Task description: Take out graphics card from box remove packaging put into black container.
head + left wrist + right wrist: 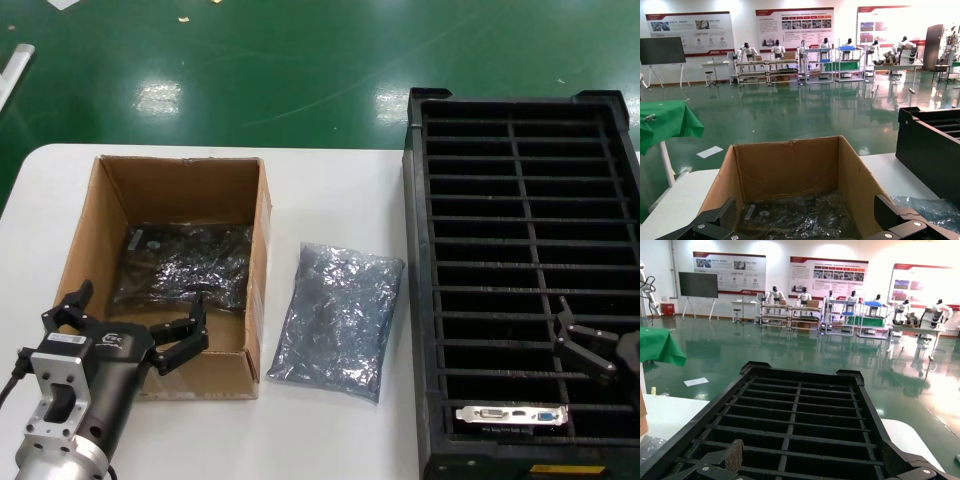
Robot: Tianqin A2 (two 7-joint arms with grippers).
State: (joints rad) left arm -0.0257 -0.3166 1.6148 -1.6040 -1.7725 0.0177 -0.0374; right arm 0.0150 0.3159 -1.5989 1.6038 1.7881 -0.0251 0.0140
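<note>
One graphics card (510, 413) in the black container (417, 300), one packaging (338, 320) outside; both claws (135, 325) (585, 345) wide.

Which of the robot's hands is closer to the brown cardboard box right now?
The left. Its left hand hovers open at the near end of the box, fingers over the near wall. The right hand is open too, far across the table over the black container.

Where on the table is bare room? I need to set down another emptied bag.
Free: the table strip behind the packaging, between the box and the black container; also the near edge in front of the bag. Crowded: the near-left corner, where the left gripper hangs over the box.
</note>
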